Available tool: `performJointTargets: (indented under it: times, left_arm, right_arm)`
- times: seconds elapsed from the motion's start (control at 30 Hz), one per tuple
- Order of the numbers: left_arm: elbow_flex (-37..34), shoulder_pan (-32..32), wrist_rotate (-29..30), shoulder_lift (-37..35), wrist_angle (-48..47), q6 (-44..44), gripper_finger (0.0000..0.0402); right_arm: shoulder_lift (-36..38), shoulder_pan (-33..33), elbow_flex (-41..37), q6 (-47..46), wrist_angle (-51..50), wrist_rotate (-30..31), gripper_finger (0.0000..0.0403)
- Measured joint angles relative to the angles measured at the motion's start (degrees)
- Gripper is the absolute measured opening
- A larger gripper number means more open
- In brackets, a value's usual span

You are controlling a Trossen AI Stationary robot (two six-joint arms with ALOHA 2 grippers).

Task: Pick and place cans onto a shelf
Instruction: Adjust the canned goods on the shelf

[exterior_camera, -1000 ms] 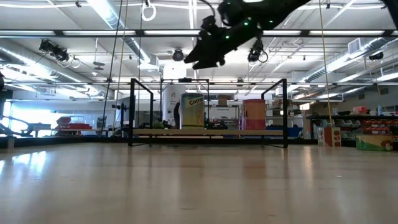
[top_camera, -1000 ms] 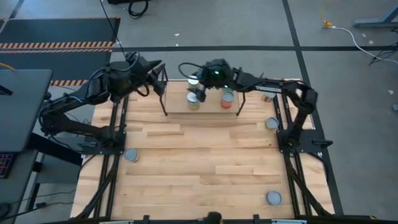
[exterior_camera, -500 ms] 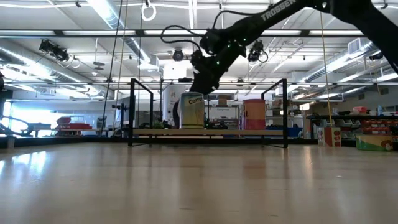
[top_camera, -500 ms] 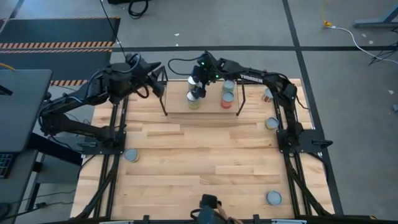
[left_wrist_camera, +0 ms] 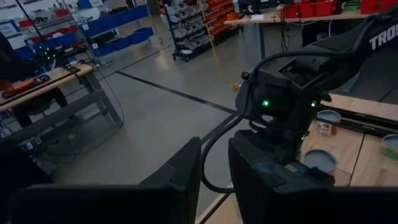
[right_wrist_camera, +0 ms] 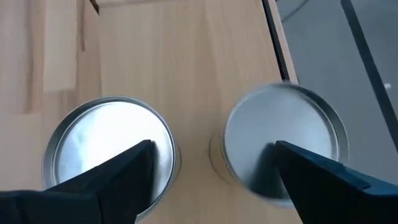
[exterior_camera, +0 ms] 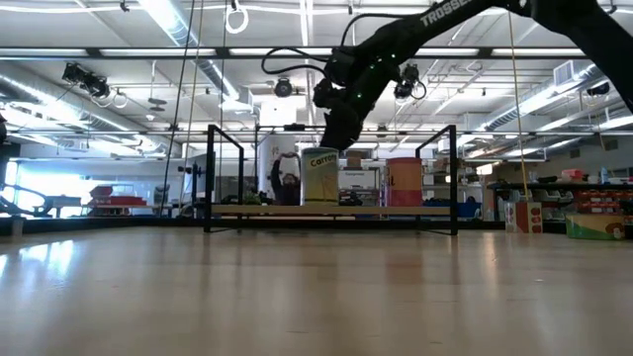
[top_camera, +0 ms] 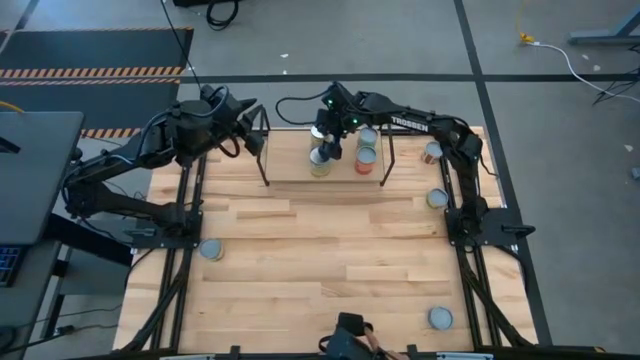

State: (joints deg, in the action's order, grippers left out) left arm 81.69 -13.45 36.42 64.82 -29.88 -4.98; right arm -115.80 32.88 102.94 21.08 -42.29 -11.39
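The shelf (top_camera: 290, 172) stands at the table's far edge. On it are a yellowish can (top_camera: 320, 166), also in the low view (exterior_camera: 318, 178), an orange can (top_camera: 365, 162) and another can (top_camera: 367, 139) behind the orange one. My right gripper (top_camera: 328, 148) is open just above the yellowish can, pointing down. In the right wrist view its fingers (right_wrist_camera: 211, 149) stand over two silver lids, one (right_wrist_camera: 93, 140) under each finger, the other (right_wrist_camera: 280, 118) nearer the shelf's black frame. My left gripper (top_camera: 255, 120) waits by the shelf's left end, fingers a narrow gap apart (left_wrist_camera: 214, 162). My right gripper comes from above, pointing down, with one fingertip (right_wrist_camera: 140, 155) over one can's lid and the other fingertip (right_wrist_camera: 292, 158) over the second lid. Whether either fingertip touches a lid I cannot tell. Both cans stand upright on the shelf board.
Loose cans stand on the table at the left (top_camera: 210, 250), the near right (top_camera: 440, 318), the right (top_camera: 437, 198) and the far right (top_camera: 430, 152). A dark object with a hand (top_camera: 350, 335) shows at the near edge. The table's middle (top_camera: 320, 250) holds nothing.
My right gripper has come down from high above the shelf and moved a little toward the table's right, ending just over the yellowish can. That can has slid a little toward the table's right along the shelf board and stays upright.
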Motion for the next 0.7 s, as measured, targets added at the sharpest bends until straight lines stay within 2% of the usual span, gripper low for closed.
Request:
performJointTargets:
  times: [0.27,0.7]
  left_arm:
    - [0.00,0.00,-0.01,0.00,0.04,-0.84,0.0089]
    - [0.00,0.00,0.00,-0.17,0.04,-0.82,0.0089]
  right_arm:
    - [1.62,1.13,0.00,4.50,-6.65,3.41,0.0346]
    - [5.43,1.89,-0.37,5.26,-8.95,6.36,0.0346]
